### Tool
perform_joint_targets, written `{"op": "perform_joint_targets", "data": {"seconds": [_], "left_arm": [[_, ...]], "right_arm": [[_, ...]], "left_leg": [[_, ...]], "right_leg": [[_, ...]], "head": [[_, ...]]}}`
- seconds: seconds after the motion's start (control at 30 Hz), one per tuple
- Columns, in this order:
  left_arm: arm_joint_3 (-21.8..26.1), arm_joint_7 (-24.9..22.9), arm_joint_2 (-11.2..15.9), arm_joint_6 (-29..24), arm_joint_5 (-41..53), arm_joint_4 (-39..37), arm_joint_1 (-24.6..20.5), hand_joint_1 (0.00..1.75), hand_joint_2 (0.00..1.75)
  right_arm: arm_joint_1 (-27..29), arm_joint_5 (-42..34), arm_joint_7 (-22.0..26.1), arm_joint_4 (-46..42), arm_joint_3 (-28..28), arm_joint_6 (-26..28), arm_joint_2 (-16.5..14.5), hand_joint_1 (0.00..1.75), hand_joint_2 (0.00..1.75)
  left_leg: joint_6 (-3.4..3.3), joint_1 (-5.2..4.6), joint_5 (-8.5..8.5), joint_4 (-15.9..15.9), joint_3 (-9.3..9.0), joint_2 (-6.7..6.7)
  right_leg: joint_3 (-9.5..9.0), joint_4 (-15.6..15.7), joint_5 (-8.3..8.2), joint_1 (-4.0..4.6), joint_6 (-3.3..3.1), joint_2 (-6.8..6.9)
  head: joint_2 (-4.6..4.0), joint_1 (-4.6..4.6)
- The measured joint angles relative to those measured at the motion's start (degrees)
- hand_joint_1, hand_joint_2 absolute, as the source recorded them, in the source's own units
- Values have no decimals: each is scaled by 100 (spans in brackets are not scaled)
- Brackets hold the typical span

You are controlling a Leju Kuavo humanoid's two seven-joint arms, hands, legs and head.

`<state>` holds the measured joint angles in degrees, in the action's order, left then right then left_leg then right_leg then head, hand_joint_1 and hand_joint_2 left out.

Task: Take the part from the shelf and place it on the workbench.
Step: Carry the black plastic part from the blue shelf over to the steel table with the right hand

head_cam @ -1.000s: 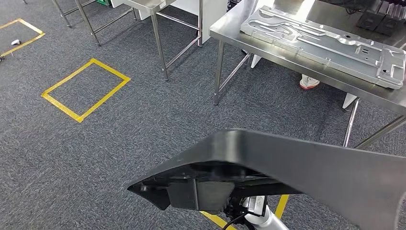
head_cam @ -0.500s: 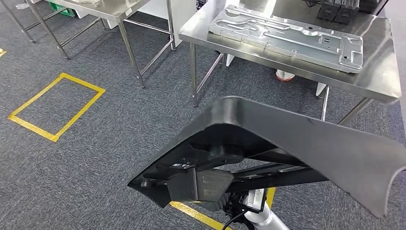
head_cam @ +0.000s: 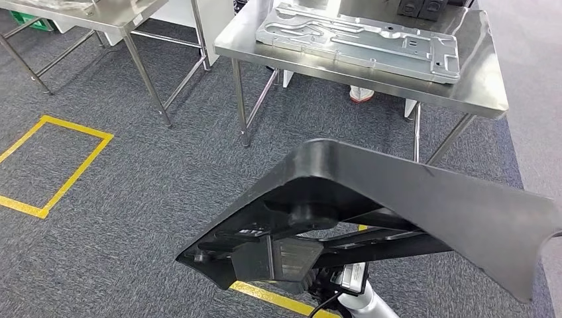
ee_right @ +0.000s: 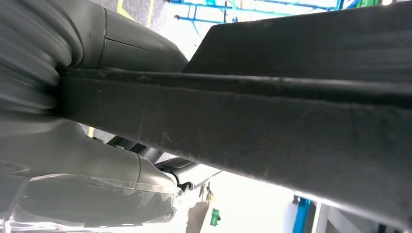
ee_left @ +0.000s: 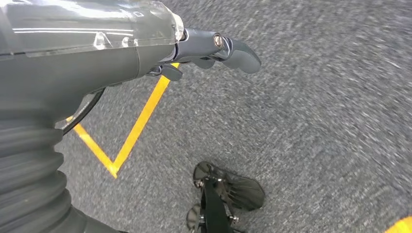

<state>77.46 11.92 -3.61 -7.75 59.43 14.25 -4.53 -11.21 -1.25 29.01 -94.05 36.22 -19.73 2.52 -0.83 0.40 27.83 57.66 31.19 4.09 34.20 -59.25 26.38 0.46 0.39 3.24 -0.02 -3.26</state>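
The grey carpet [head_cam: 132,199] spreads under everything, marked with yellow tape [head_cam: 59,185] in a rectangle to my left and a strip just below the part. Ahead of me stands the steel workbench [head_cam: 487,86], and on its top, running along most of its length and close to the near edge, lies a long pressed metal panel [head_cam: 358,40]; two small dark boxes [head_cam: 421,8] sit at the far right corner. Another steel table [head_cam: 126,13] stands to the left of it, well apart. A white shoe [head_cam: 361,95] shows on the floor beneath the workbench.

The big black part [head_cam: 411,205] is in the air in front of my chest, short of the workbench's near edge and touching nothing on it. It is a broad, curved shell, tilted, with ribs and a boxy block on its underside.

My right hand [ee_right: 121,48] is pressed against a thick edge of the part and holds it, its grey cover above and below that edge.

My left hand [ee_left: 214,48] hangs over the carpet, its fingers curled in on nothing.
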Motion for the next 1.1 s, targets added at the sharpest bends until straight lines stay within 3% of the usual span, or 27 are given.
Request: {"op": "perform_joint_targets", "data": {"seconds": [0.03,0.1,0.17,0.2,0.27,0.3,0.33,0.37,0.4,0.47,0.53,0.6,0.63,0.7,0.77,0.8,0.83,0.87,0.93,1.0,1.07,1.1], "left_arm": [[0,3,-2,-4,-1,0,0,0,175],[0,2,-2,-11,-4,0,-9,0,175],[0,-5,4,-10,-13,0,-25,0,175],[0,-9,6,-8,-16,0,-27,0,175],[0,-17,8,-3,-20,0,-9,0,175],[1,-23,8,-1,-22,0,4,0,175],[1,-28,9,-1,-23,0,14,0,175],[2,-32,10,-1,-25,0,19,0,175],[2,-33,11,-1,-26,0,19,0,175],[2,-33,13,-1,-26,0,13,0,175],[1,-36,14,2,-26,0,7,0,175],[1,-38,13,3,-27,0,4,0,175],[2,-39,13,4,-27,0,1,0,175],[2,-38,12,15,-27,0,-6,0,175],[2,-38,14,34,-27,0,2,0,175],[2,-37,16,46,-27,0,8,0,175],[2,-33,19,61,-28,0,10,0,175],[2,-26,20,78,-28,0,10,0,175],[2,-7,21,102,-28,0,2,0,175],[2,14,12,115,-33,0,-5,0,175],[2,39,3,131,-42,0,-6,0,175],[2,52,2,147,-47,0,-6,0,175]], "right_arm": [[-3,0,2,0,-1,-7,-1,175,175],[1,0,4,-3,-5,-22,-1,175,175],[1,-1,5,-10,-9,-29,-6,175,175],[-6,-1,6,-14,-10,-31,-11,175,175],[-17,-2,5,-13,-10,-34,-20,175,175],[-15,-2,4,-11,-10,-34,-22,175,175],[-11,-2,4,-9,-10,-34,-22,175,175],[-8,-2,4,-8,-10,-34,-22,175,175],[-8,-2,4,-7,-10,-34,-22,175,175],[-11,-2,4,-7,-10,-34,-22,175,175],[-14,-1,4,-8,-11,-34,-22,175,175],[-14,0,4,-9,-16,-33,-21,175,175],[-13,0,4,-9,-19,-34,-20,175,175],[-29,0,4,-10,-25,-36,-16,175,175],[-54,-1,4,-10,-26,-38,-11,175,175],[-59,-3,4,-9,-26,-38,-8,175,175],[-58,-5,4,-6,-26,-38,-4,175,175],[-56,-8,3,-3,-26,-38,-1,175,175],[-56,-16,2,-2,-26,-35,4,175,175],[-57,-21,2,-14,-26,-26,3,175,175],[-52,-16,3,-29,-26,-11,2,175,175],[-42,2,4,-34,-26,-1,2,175,175]], "left_leg": [[26,-10,15,2,-10,45],[82,-21,35,-11,-35,149],[136,-8,145,115,-14,43],[160,0,281,339,77,-78],[189,20,642,1101,445,-304],[200,24,763,1464,638,-337],[208,26,780,1672,767,-350],[211,29,670,1642,787,-357],[212,34,456,1376,693,-377],[205,59,43,561,356,-558],[155,73,-83,131,175,-724],[71,56,-84,102,168,-693],[31,53,-97,90,167,-646],[-44,56,-122,56,161,-544],[-88,46,-123,43,164,-426],[-100,38,-119,44,169,-360],[-104,32,-115,45,172,-292],[-105,27,-111,46,171,-227],[-97,18,-99,44,150,-111],[-70,3,-76,45,116,-17],[-19,-8,-57,44,92,76],[12,-14,-52,35,78,125]], "right_leg": [[-54,124,-14,29,-32,43],[-50,159,-20,36,-79,-69],[-91,223,-54,-3,-132,-182],[-116,253,-69,-28,-159,-235],[-127,259,-73,-39,-189,-347],[-127,252,-70,-38,-193,-416],[-127,243,-67,-37,-193,-487],[-130,229,-61,-40,-186,-562],[-137,213,-51,-46,-173,-636],[-135,163,-18,-56,-127,-767],[-94,118,-6,-58,-70,-865],[-52,115,-23,-64,-11,-945],[-42,105,-15,-70,18,-929],[68,-128,146,-63,75,-708],[392,-797,503,-68,121,-443],[584,-1180,663,-78,137,-394],[721,-1451,741,-85,145,-370],[757,-1523,713,-87,144,-355],[476,-1000,389,-73,105,-287],[40,-193,102,-9,10,-29],[-130,155,35,61,-66,107],[-124,169,26,72,-83,44]], "head": [[0,0],[0,0],[0,-1],[0,-1],[0,-1],[0,0],[0,0],[0,0],[0,0],[0,0],[0,0],[0,0],[0,0],[0,1],[0,1],[0,0],[0,0],[0,0],[0,0],[0,0],[0,1],[0,1]]}}
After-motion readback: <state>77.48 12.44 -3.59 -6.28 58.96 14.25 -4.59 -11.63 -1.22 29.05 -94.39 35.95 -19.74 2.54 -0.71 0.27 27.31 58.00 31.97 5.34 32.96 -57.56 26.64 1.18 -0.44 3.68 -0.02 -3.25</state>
